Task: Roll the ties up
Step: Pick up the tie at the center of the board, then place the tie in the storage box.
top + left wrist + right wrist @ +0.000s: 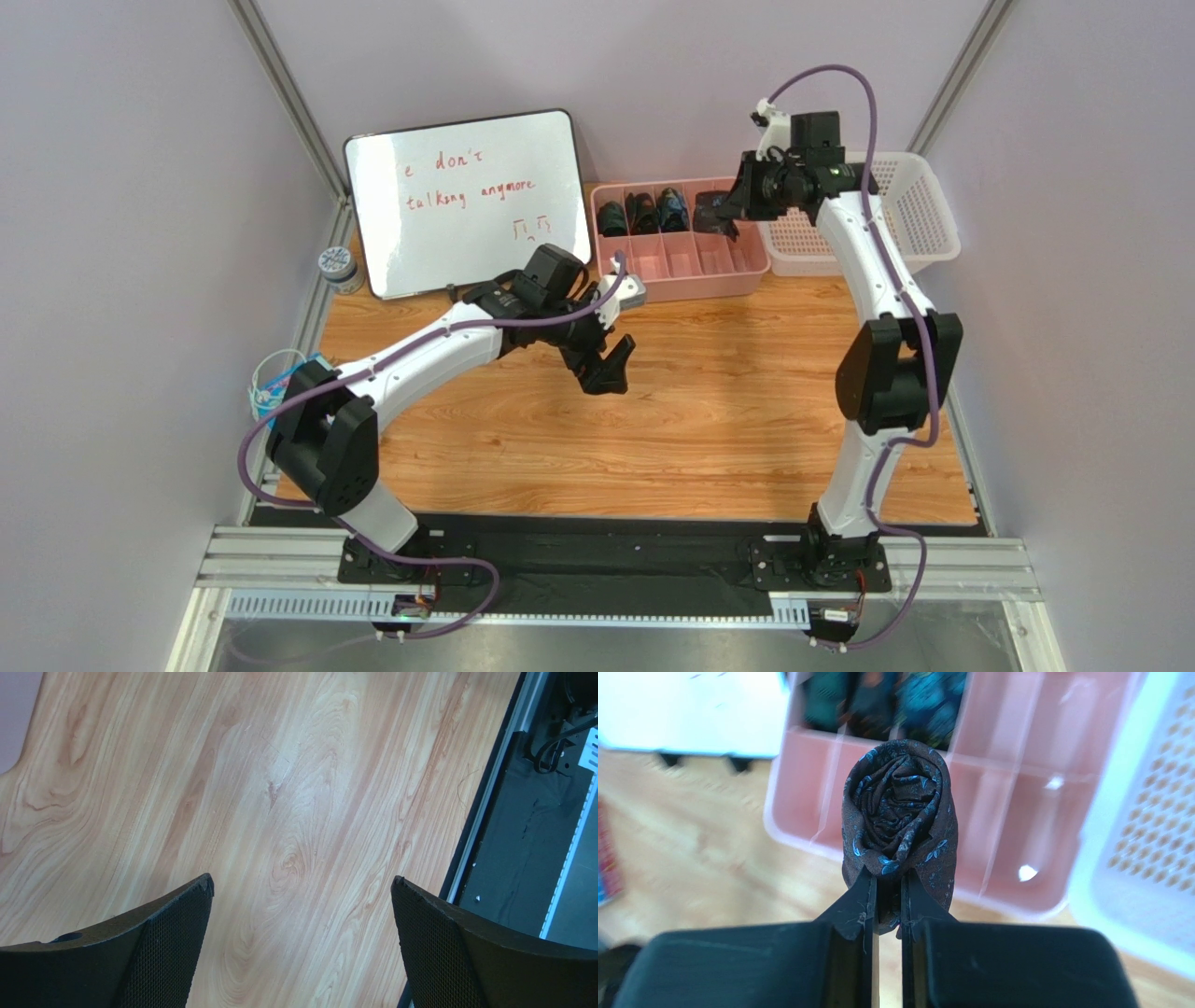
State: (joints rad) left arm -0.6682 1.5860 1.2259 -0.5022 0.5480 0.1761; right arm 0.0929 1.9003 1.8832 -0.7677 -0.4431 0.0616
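Note:
My right gripper (889,875) is shut on a rolled dark tie (899,812) with a blue leaf pattern, held in the air above the pink divided tray (1018,822). In the top view the right gripper (725,210) hovers over the tray's right half (701,273). Three rolled ties (643,213) sit in the tray's back-left compartments; they show blurred in the right wrist view (878,700). My left gripper (606,367) is open and empty, over bare wood; in its wrist view the fingers (175,945) stand wide apart above the tabletop.
A whiteboard (466,199) with red writing leans at the back left. A white perforated basket (898,210) stands right of the pink tray. A small round tin (337,263) sits left of the whiteboard. The table's front edge and black rail (519,826) show in the left wrist view.

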